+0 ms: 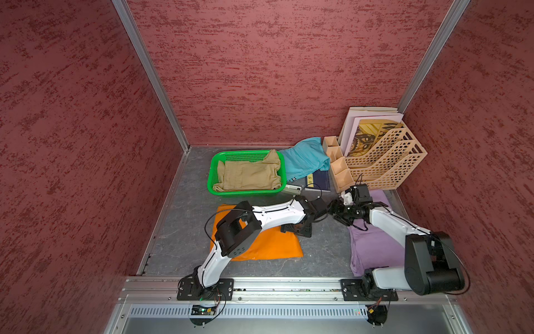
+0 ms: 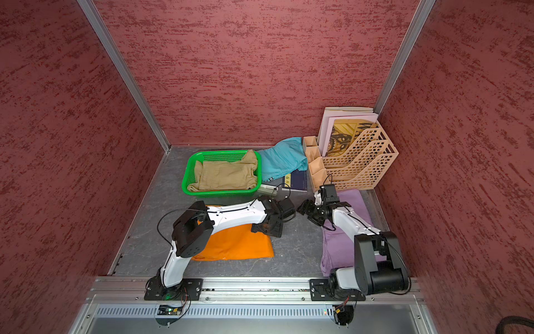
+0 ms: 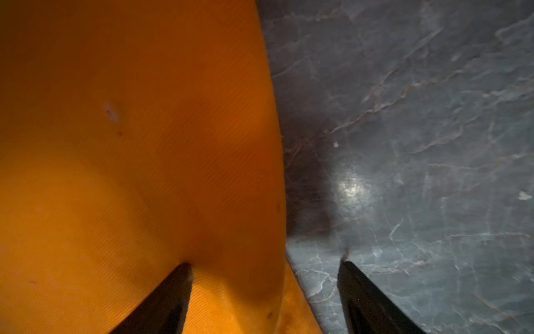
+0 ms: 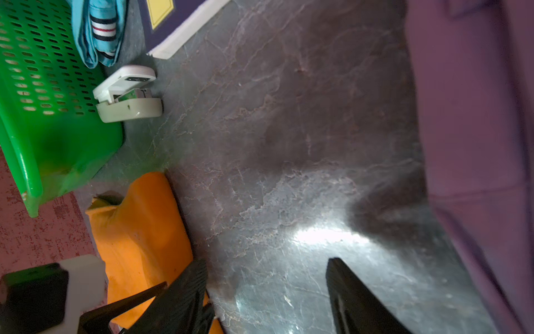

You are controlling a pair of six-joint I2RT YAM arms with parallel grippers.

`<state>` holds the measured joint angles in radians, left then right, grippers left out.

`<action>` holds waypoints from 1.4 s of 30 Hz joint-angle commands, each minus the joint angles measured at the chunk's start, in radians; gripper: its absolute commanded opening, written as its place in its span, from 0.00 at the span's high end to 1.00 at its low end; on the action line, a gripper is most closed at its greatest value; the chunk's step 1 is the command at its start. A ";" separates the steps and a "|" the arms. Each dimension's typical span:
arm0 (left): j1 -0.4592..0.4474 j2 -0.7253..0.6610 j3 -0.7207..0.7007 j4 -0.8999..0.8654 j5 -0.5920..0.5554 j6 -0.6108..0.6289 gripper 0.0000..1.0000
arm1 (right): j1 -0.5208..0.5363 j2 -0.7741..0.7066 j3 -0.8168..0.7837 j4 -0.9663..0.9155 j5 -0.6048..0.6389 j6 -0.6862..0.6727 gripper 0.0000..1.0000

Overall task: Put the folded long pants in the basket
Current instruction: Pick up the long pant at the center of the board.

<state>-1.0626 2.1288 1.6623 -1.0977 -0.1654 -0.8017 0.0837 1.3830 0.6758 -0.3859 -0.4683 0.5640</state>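
Left wrist view puts the left gripper (image 3: 264, 263) wide open across the side edge of the orange pants (image 3: 130, 173). One finger rests over the cloth and the other over the bare grey tabletop (image 3: 404, 144) — a stance that looks meant to pinch the folded layers together when it closes. The right wrist view shows the right gripper (image 4: 266, 260) also spread and holding nothing, low over the table between the orange pants and the lilac pants (image 4: 476, 115). It probably aims at the same edge, so that two grips lift the fold without letting it fall open. In a top view the green basket (image 1: 211, 176) sits just above the frame's centre with the khaki pants (image 1: 248, 175) already lying flat inside, which leaves room to stack on top. The orange pants lie directly below it in the frame. The teal pants (image 1: 303, 162) lie against its right rim, and the lilac pants lie at lower right, partly under the right arm — three pairs not yet in.
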 commanded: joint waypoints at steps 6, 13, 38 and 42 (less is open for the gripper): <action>0.020 0.027 -0.011 -0.085 -0.056 -0.054 0.25 | -0.032 0.016 -0.019 0.028 -0.044 -0.042 0.29; 0.047 0.056 -0.095 0.006 0.026 -0.052 0.25 | -0.035 0.035 -0.013 0.038 -0.057 -0.041 0.29; 0.139 0.032 -0.376 0.253 0.185 0.034 1.00 | -0.039 0.019 -0.023 0.035 -0.068 -0.039 0.29; 0.155 -0.097 -0.440 0.385 0.295 0.064 1.00 | -0.038 0.017 -0.021 0.035 -0.073 -0.038 0.29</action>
<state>-0.9234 1.9568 1.3403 -0.9108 -0.0391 -0.7616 0.0551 1.4120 0.6640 -0.3649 -0.5285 0.5407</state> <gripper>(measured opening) 0.167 0.711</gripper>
